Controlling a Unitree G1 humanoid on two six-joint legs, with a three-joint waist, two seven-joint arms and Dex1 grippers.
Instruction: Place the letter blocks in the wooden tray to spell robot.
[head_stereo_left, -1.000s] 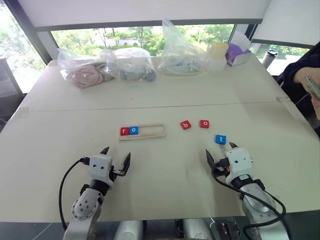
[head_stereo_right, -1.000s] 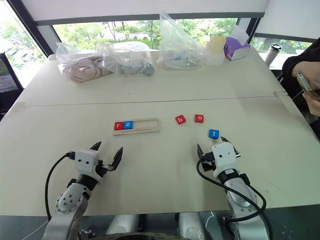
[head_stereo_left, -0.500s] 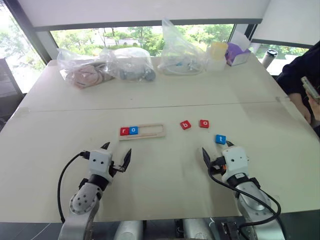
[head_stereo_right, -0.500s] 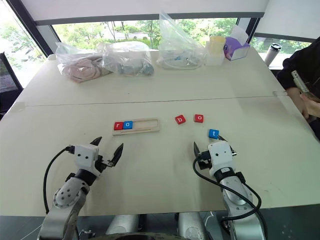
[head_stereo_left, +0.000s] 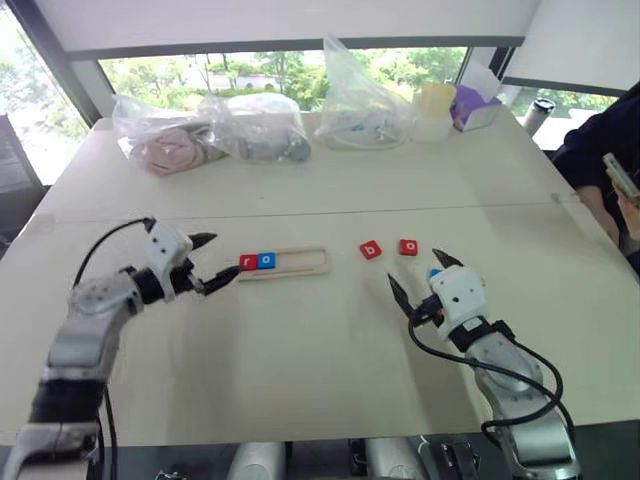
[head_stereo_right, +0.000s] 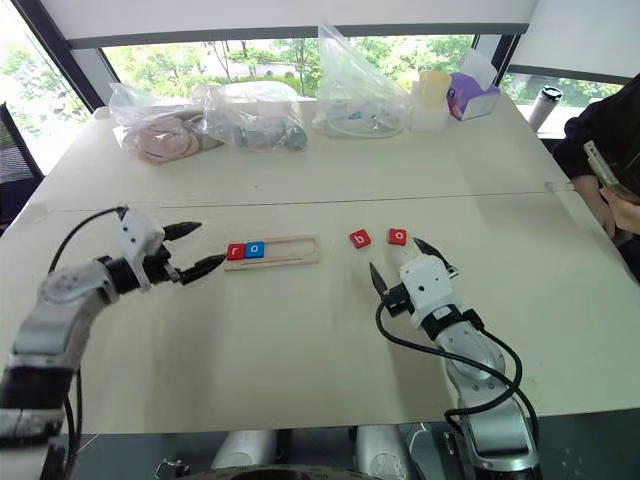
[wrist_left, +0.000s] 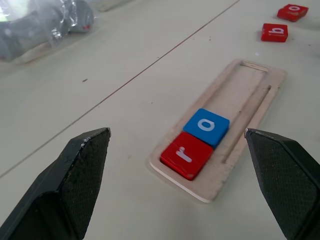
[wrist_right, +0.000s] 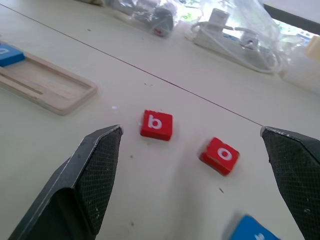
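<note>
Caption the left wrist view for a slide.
Open left gripper faces the wooden tray holding red r and blue o.

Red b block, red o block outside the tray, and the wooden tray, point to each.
red b block (wrist_right: 156, 124), right wrist view, top face at the letter
red o block (wrist_right: 220, 155), right wrist view, top face
wooden tray (wrist_left: 260, 85), left wrist view, empty groove

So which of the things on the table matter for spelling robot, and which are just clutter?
For the job: wooden tray holding red r and blue o; loose red b, red o, blue t.

Clutter: plastic bags, cup, purple box.
</note>
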